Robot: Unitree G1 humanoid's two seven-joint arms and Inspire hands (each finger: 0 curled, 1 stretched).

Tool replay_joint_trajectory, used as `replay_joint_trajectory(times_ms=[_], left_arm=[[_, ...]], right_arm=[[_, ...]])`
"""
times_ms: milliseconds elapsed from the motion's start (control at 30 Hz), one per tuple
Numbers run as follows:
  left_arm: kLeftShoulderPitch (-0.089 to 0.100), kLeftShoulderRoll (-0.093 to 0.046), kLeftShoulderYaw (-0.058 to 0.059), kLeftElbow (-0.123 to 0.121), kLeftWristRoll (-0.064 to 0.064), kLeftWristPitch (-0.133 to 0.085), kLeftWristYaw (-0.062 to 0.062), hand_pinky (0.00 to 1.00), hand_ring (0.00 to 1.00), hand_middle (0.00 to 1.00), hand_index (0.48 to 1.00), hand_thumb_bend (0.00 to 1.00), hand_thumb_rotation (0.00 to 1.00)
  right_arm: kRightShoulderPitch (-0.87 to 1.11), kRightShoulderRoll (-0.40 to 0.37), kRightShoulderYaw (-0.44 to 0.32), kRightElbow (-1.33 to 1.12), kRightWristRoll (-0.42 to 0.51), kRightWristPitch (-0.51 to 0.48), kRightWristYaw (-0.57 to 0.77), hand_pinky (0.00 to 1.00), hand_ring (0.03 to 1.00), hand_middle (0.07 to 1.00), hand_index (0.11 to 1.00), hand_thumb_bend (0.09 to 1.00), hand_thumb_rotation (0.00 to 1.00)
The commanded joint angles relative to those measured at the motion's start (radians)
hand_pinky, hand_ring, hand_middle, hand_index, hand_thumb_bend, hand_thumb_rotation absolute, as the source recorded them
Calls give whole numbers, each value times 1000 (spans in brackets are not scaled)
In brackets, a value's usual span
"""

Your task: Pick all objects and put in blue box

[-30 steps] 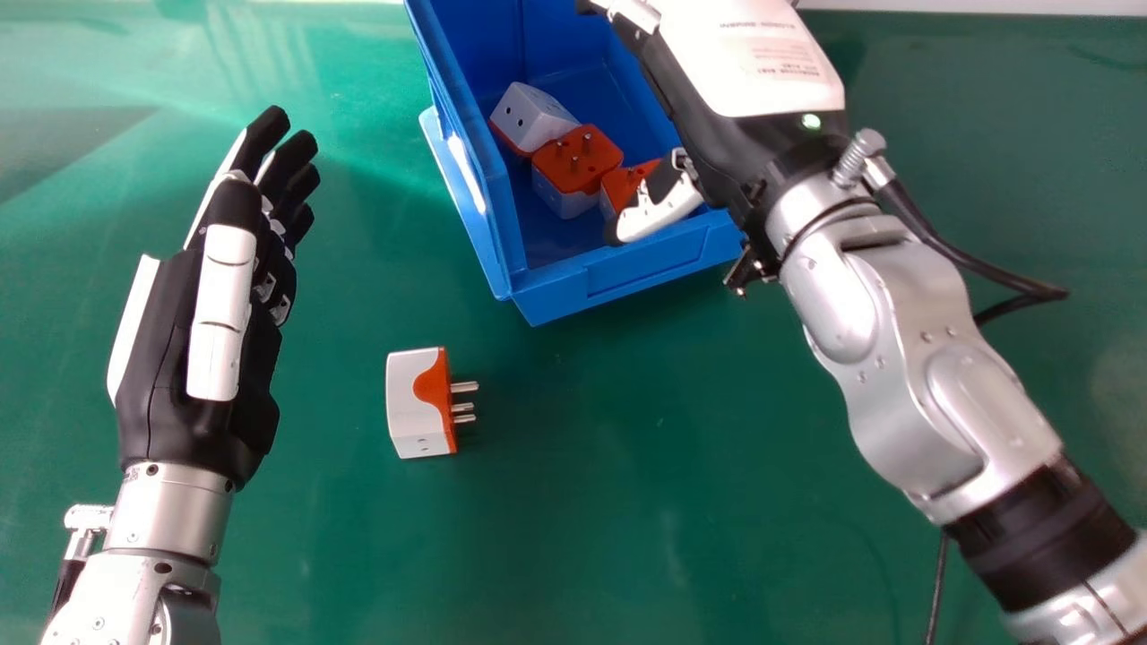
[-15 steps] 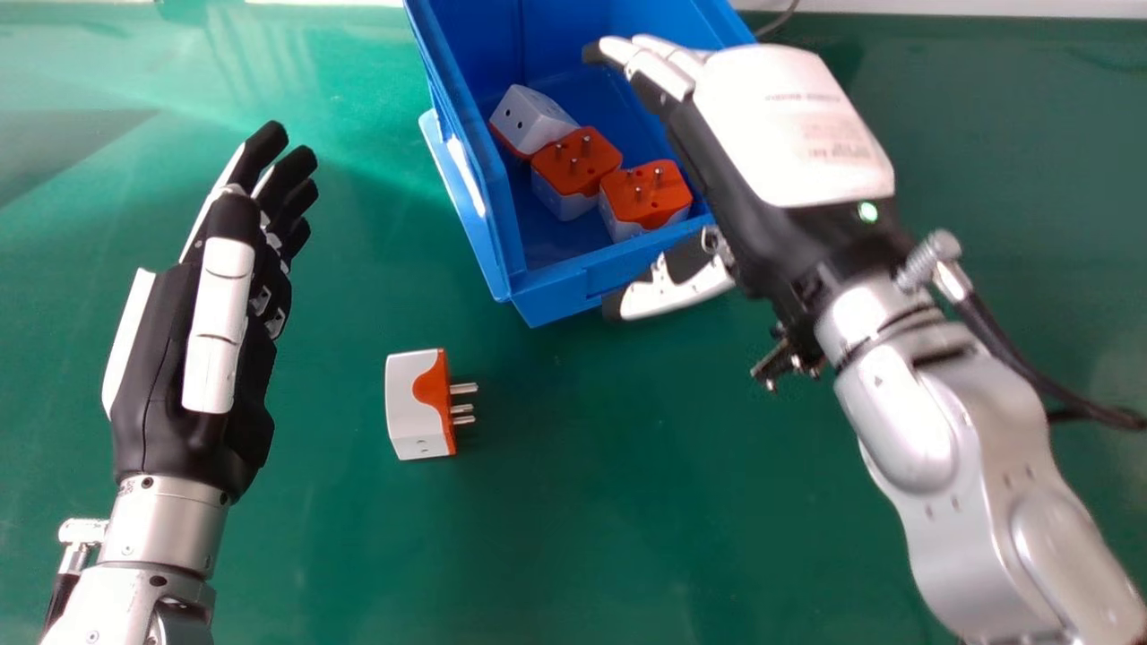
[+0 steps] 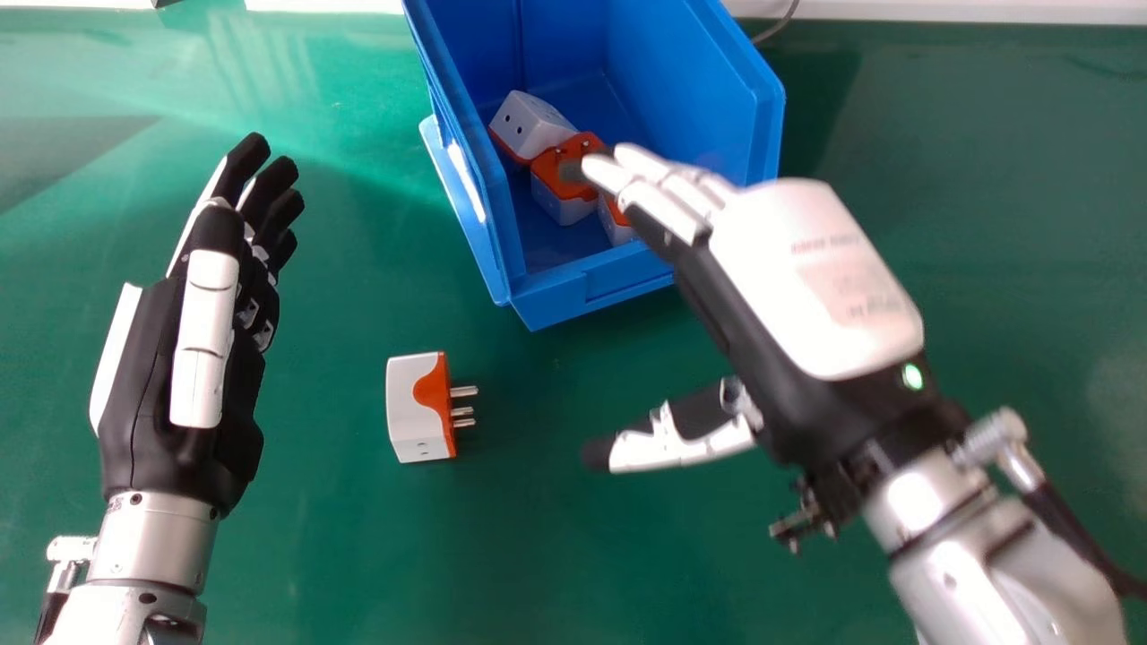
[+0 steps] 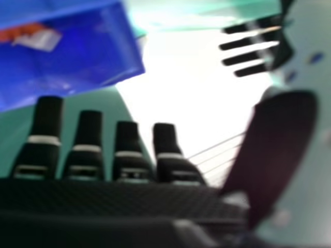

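Note:
My right hand (image 3: 811, 269) is open at the front right corner of the blue box (image 3: 547, 309), its fingers above the box's front part and its thumb over the table. In the right hand view, the right hand (image 4: 87, 139) has straight fingers with nothing between them and the thumb; the blue box (image 4: 98, 62) lies beyond them. One white and orange plug adapter (image 3: 417, 408) rests on the table, prongs pointing right. Inside the box are a white adapter (image 3: 530, 125), an orange-topped one (image 3: 564, 197) and another (image 3: 618, 224) partly behind my fingers. My left hand (image 3: 184, 358) is open, left of the loose adapter.
The green table (image 3: 538, 537) extends around the box on all sides. A thin cable (image 3: 778, 27) runs behind the box's right side. A pale edge (image 3: 941, 9) borders the table at the back.
My right hand has drawn back from over the box toward the front, and its thumb has come out past the front wall. My left hand has shifted slightly back and left. The adapters have stayed put.

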Motion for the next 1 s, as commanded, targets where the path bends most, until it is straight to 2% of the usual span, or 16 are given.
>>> replay_joint_trajectory(times_ms=[0,100,233,367,500,567,633,700,800,967], left_arm=[[12,5,15,-24,-4,-27,5,996,959,950,938,697,870],[20,6,20,-21,-8,-31,1,999,966,957,945,700,861],[29,8,27,-19,1,-33,8,1000,975,966,953,702,861],[35,6,30,-23,13,-40,19,1000,979,969,955,702,860],[37,-1,30,-30,12,-39,37,998,973,964,951,692,860],[36,-5,32,-31,7,-42,43,993,968,961,947,682,851],[38,-3,33,-34,7,-37,47,992,968,960,946,676,846],[43,4,34,-42,15,-27,52,994,969,961,947,672,845],[45,18,36,-45,20,-26,47,997,974,964,953,658,867],[50,23,35,-60,18,-16,51,999,986,974,963,656,885]], right_arm=[[42,-9,-14,-35,17,-62,-34,681,822,865,834,773,242],[90,-12,-16,-27,31,-119,-50,663,796,835,806,753,242],[138,-11,-14,-15,47,-186,-64,655,791,826,793,740,233],[152,-13,-3,31,60,-284,-105,645,782,818,785,731,235],[130,-9,4,86,55,-356,-128,622,770,804,771,733,241],[107,-1,8,102,68,-367,-108,613,768,800,767,728,254],[84,8,15,111,86,-365,-77,610,767,799,765,728,258],[62,18,25,117,95,-354,-47,611,770,802,766,726,265],[18,34,45,138,108,-341,0,622,781,816,777,722,279],[-46,67,74,194,113,-340,34,644,801,838,803,705,308]])
